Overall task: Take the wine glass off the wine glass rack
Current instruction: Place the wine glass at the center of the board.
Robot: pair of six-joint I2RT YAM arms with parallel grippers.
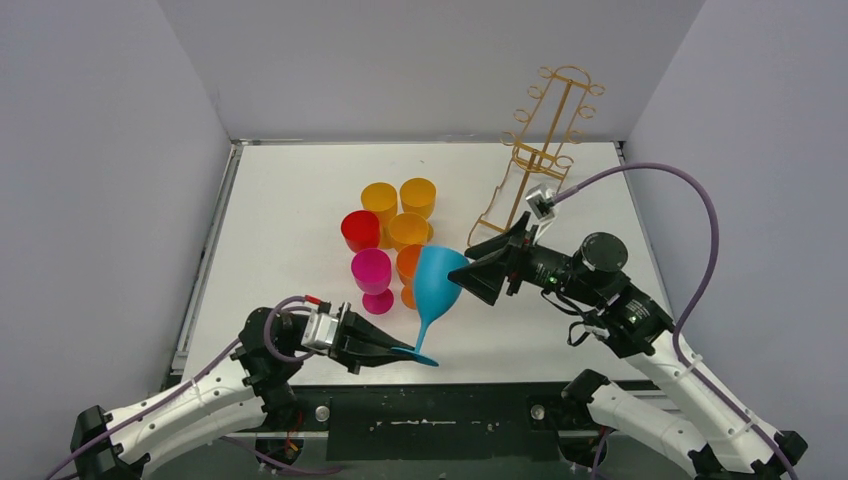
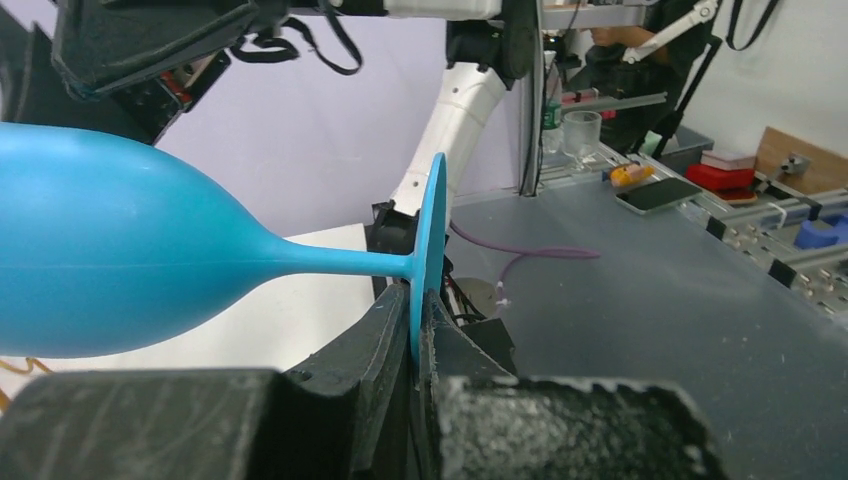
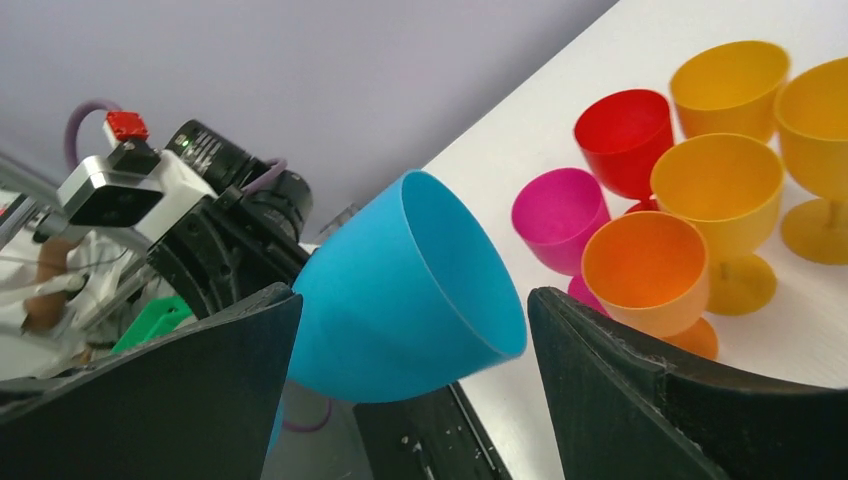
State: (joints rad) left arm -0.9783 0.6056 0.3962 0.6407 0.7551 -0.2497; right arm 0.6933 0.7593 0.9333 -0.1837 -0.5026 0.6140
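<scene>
- Although the blue wine glass [image 1: 438,280] has not been set down anywhere, I judge the main part of the job done. The hooks I can see on the gold wine glass rack [image 1: 540,150] carry nothing, and the glass is well apart from it.
- Seen from above, the rack is at about 1 o'clock from the glass, at the far right of the white surface [image 1: 290,220].
- My left hand [image 1: 398,350] is closed tight on the glass's flat foot. My wrist view shows the disc pinched edge-on in the narrow slot between my fingers, with the stem and bowl reaching out beyond.
- The glass is tilted in the air: foot low at about 6 o'clock, bowl higher and leaning toward 12 to 1 o'clock, its mouth turned to my right hand [image 1: 472,272].
- That right hand stands wide open and grips nothing, with one finger on each side of the bowl.
- In its wrist view the right-side finger is clear of the rim. The left-side one looks just beside the bowl wall or touching it; I cannot tell which.
- What remains, as I judge it, is to draw the right hand away and stand the glass upright on the surface.
- The magenta glass [image 1: 371,268] stands at about 9 o'clock from the bowl and the orange glass [image 1: 407,262] just beside it, so I would have to choose the landing spot carefully.
</scene>
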